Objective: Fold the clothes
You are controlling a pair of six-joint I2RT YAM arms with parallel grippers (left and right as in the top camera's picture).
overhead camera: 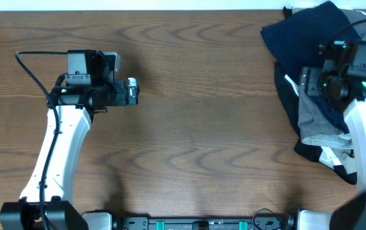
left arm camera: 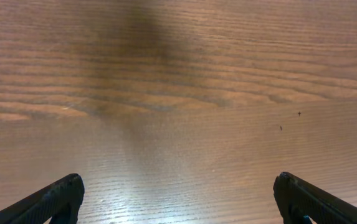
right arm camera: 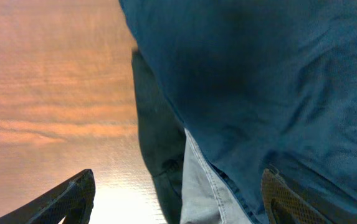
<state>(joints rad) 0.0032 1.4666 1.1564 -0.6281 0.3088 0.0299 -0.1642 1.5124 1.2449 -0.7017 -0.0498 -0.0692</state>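
- Step in hand: picking a first piece from the pile of soft cloth garments (overhead camera: 320, 96), heaped at the desk's far right edge. No garment is spread or folded yet, so the task looks to be at its start.
- Dark navy blue cloth shorts (overhead camera: 304, 32) (right arm camera: 259, 93) lie on top of the heap, crumpled. A light grey cloth garment (overhead camera: 317, 118) (right arm camera: 200, 186) pokes out beneath, and a black cloth garment with white trim (overhead camera: 326, 156) lies nearest the robot.
- Right end effector (right arm camera: 178, 205) (overhead camera: 305, 80) hangs over the navy cloth with its fingers spread wide and gripping nothing. Contact with the cloth cannot be told.
- Left end effector (left arm camera: 178, 205) (overhead camera: 131, 91) is also spread and empty, over bare wood well apart from the pile.
- Next move, as I judge it: pinch one layer of the shorts only and drag them to the open middle. The grey piece may come along.
- Surface: brown wood-grain desk (overhead camera: 195, 128), smooth, with a slight sheen.
- Room: nothing shows beyond a pale strip at the far edge.
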